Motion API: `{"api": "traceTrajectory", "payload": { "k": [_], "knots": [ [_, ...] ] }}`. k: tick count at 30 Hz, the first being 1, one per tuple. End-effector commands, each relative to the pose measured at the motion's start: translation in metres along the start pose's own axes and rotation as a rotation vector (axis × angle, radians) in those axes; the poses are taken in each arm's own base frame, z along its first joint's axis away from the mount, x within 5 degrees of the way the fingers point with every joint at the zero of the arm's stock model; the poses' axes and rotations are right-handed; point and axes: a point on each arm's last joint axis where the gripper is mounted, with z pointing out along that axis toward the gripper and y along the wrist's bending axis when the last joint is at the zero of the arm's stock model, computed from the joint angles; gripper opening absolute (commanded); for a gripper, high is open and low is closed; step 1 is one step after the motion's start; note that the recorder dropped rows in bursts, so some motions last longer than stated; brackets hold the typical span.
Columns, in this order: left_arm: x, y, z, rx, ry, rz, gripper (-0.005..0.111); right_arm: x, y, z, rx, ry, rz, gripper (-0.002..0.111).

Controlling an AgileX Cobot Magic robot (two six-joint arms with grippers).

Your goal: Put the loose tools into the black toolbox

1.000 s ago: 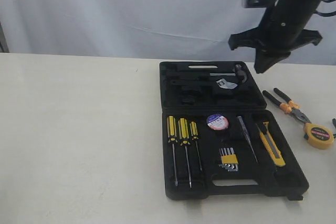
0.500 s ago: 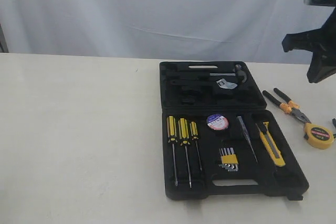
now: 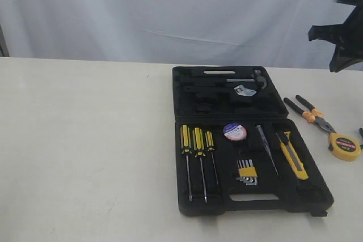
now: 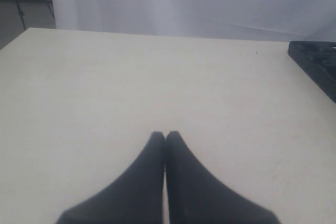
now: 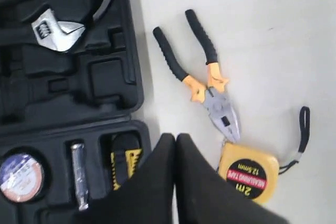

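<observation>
Right gripper (image 5: 171, 139): the two dark fingers are pressed together tip to tip with no gap; it holds nothing, touches nothing, and hangs in the air above the table (image 5: 273, 30).
Closest below its tips: the tape measure (image 5: 248, 171) and the pliers (image 5: 207, 85), both lying on the table outside the toolbox, with the pliers' nose just beside the tape measure.
Next outward: the edge of the black toolbox (image 5: 134, 85), which lies open and flat.
Utility knife (image 5: 126, 162): in a recess of the toolbox near that edge, partly hidden behind the fingers.
Tape roll (image 5: 20, 176): in a round recess of the same half, farther from the gripper than the knife.
Left gripper (image 4: 165, 136): also closed and empty, over the table, well apart from the toolbox corner.
</observation>
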Motion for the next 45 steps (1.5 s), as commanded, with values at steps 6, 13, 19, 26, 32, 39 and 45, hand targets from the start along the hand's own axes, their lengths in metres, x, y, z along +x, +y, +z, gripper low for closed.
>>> {"api": "traceTrajectory", "payload": {
  "k": [6, 13, 19, 26, 32, 39, 45],
  "knots": [
    [0.001, 0.0, 0.0, 0.006, 0.001, 0.0, 0.0, -0.007, -0.009, 0.044, 0.034, 0.057, -0.075, 0.0],
    [0.001, 0.0, 0.0, 0.006, 0.001, 0.0, 0.0, -0.005, -0.018, 0.042, 0.126, 0.081, -0.13, 0.0],
    [0.001, 0.0, 0.0, 0.006, 0.001, 0.0, 0.0, -0.001, -0.007, 0.042, 0.122, 0.129, -0.301, 0.0],
    [0.001, 0.0, 0.0, 0.006, 0.001, 0.0, 0.0, -0.004, -0.001, 0.044, 0.116, 0.097, -0.387, 0.0],
    [0.001, 0.0, 0.0, 0.006, 0.001, 0.0, 0.0, -0.005, 0.001, 0.044, 0.106, 0.081, -0.351, 0.0],
    [0.001, 0.0, 0.0, 0.006, 0.001, 0.0, 0.0, -0.006, 0.0, 0.045, 0.107, 0.079, -0.317, 0.005],
    [0.001, 0.0, 0.0, 0.006, 0.001, 0.0, 0.0, -0.004, -0.001, 0.052, 0.108, 0.096, -0.316, 0.048]
  ]
}}
